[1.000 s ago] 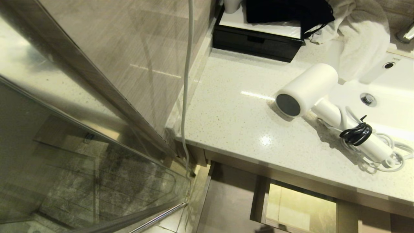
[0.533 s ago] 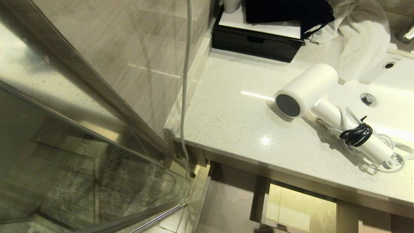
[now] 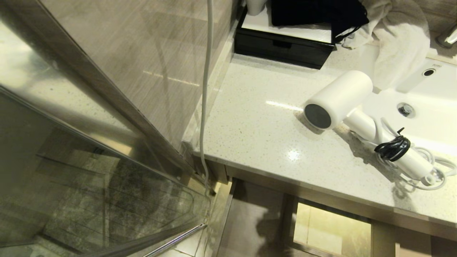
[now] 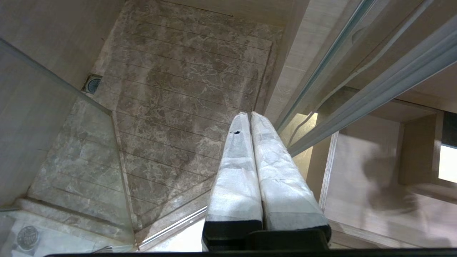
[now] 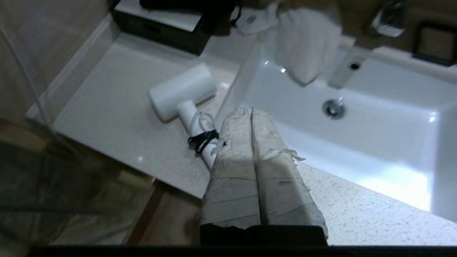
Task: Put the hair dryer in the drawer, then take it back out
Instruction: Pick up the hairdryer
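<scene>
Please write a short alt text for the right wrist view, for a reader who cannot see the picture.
The right gripper, its taped fingers pressed shut and holding nothing, hangs above a pale speckled counter. A white hair dryer lies there beside a white sink. A black tie wraps its handle, and a white towel hangs over the sink's far edge.

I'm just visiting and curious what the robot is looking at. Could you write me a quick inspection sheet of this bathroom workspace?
Surface: speckled countertop, beside a white sink.
Job's things: hair dryer lying on the countertop at the sink's edge; drawer below, open.
Clutter: black box, white towel.
Grippers: left gripper shut, over the shower floor; right gripper shut, empty, above the dryer's handle.
Cables: dryer cord coiled, bound by a black tie; white hose along the wall.
Surroundings: glass shower screen.
</scene>
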### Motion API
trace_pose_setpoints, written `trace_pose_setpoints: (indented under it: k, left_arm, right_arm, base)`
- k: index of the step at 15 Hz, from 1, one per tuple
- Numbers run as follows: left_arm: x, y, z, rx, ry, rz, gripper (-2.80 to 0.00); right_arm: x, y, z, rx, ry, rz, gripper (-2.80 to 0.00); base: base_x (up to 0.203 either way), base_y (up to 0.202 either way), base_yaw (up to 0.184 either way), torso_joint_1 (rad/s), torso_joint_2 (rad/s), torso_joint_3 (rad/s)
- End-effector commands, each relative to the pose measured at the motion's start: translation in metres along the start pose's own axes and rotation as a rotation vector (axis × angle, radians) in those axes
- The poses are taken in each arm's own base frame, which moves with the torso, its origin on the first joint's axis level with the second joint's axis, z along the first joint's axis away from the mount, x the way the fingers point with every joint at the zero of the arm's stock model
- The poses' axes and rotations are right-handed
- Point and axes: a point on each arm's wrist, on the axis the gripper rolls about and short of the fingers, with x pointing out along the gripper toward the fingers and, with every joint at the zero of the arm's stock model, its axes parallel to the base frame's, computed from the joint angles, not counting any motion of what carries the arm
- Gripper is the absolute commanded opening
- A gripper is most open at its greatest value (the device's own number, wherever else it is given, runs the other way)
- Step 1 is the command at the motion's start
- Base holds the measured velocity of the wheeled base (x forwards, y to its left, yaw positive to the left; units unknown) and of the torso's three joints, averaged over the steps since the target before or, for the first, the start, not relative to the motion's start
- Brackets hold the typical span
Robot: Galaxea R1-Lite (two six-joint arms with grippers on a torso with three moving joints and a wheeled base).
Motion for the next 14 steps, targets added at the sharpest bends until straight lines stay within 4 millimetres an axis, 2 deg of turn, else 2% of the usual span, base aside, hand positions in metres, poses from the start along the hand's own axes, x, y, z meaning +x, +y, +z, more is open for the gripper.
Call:
trace_pose_setpoints:
  k: [1, 4, 6, 7, 11, 13, 14]
  left_arm:
    - [0.000, 0.000, 0.000, 0.000, 0.001, 0.000, -2.80]
    - [0.000, 0.000, 0.000, 0.000, 0.001, 0.000, -2.80]
    - [0.000, 0.000, 0.000, 0.000, 0.001, 0.000, -2.80]
    - [0.000, 0.000, 0.000, 0.000, 0.001, 0.000, -2.80]
    - [0.000, 0.000, 0.000, 0.000, 0.001, 0.000, -2.80]
    - [0.000, 0.000, 0.000, 0.000, 0.001, 0.000, -2.80]
    - [0.000, 0.000, 0.000, 0.000, 0.001, 0.000, -2.80]
  right_arm:
    - [0.093, -0.012, 0.014, 0.070, 0.405, 0.134, -2.80]
    - [0.158, -0.013, 0.012, 0.104, 0.601, 0.252, -2.80]
    - [0.192, -0.007, 0.005, 0.106, 0.679, 0.337, -2.80]
    - [0.200, -0.001, 0.003, 0.089, 0.703, 0.391, -2.80]
    - [0.206, 0.005, -0.008, -0.163, 0.729, 0.583, -2.80]
    - [0.209, 0.005, -0.011, -0.166, 0.742, 0.614, -2.80]
    - [0.210, 0.005, -0.011, -0.165, 0.737, 0.611, 0.00]
  base:
    - [0.000, 0.000, 0.000, 0.000, 0.00, 0.000]
    - [0.000, 0.000, 0.000, 0.000, 0.00, 0.000]
    - [0.000, 0.000, 0.000, 0.000, 0.00, 0.000]
    - [0.000, 0.000, 0.000, 0.000, 0.00, 0.000]
    - [0.000, 0.000, 0.000, 0.000, 0.00, 0.000]
    - [0.000, 0.000, 0.000, 0.000, 0.00, 0.000]
    - [0.000, 0.000, 0.000, 0.000, 0.00, 0.000]
